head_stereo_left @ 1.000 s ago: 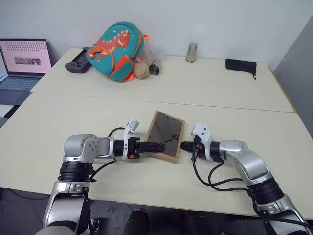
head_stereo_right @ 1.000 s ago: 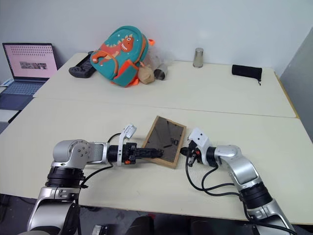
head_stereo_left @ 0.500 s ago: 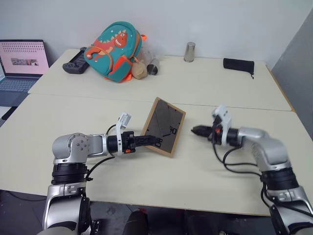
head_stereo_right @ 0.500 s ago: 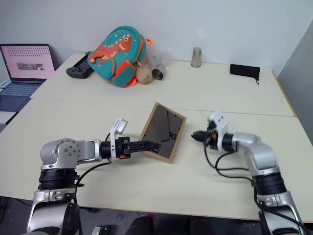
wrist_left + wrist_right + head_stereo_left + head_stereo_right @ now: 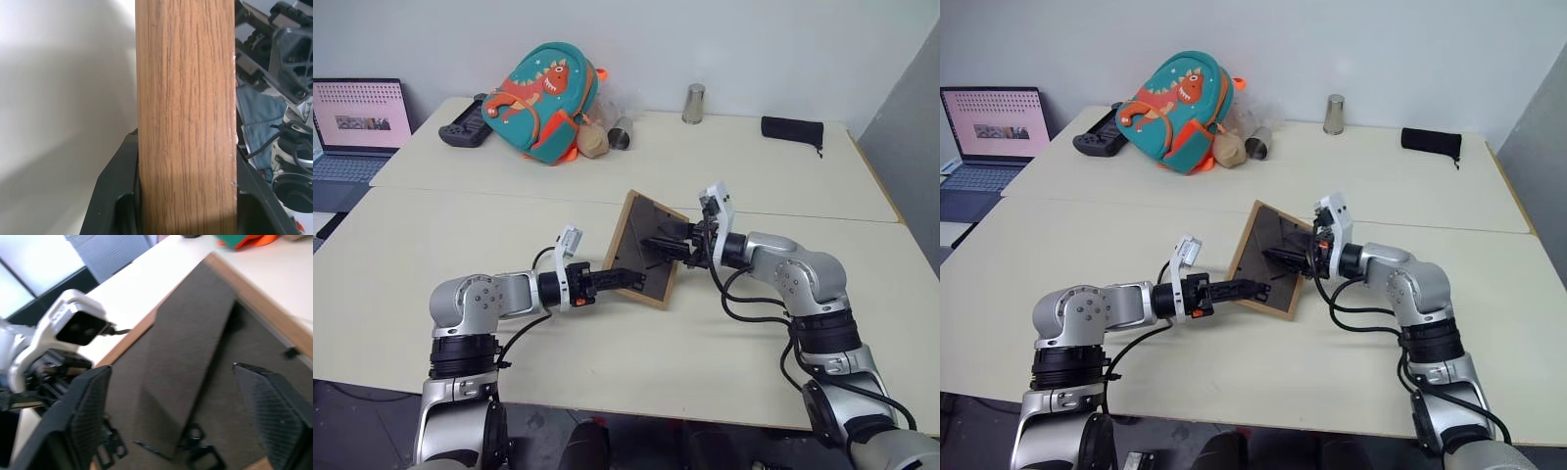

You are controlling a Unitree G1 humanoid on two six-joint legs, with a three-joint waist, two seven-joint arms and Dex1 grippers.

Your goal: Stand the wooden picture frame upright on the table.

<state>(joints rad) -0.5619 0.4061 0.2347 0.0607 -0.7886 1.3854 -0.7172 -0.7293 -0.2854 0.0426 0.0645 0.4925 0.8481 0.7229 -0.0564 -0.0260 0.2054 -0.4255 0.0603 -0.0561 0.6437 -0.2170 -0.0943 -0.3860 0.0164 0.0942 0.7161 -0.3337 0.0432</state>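
Left gripper point(image 5: 625, 279) — you see it clamped on the near-left edge of the wooden picture frame point(image 5: 634, 232), which tilts up off the table point(image 5: 607, 362) near its middle, dark back panel toward you. Just right of it, the right gripper point(image 5: 664, 244) has its fingers point(image 5: 88, 404) spread wide over that back panel. Farther off — a teal backpack point(image 5: 543, 98) left of centre.

wooden picture frame point(image 5: 644, 250) tilted steeper, right gripper point(image 5: 663, 245) opened, now over its back panel
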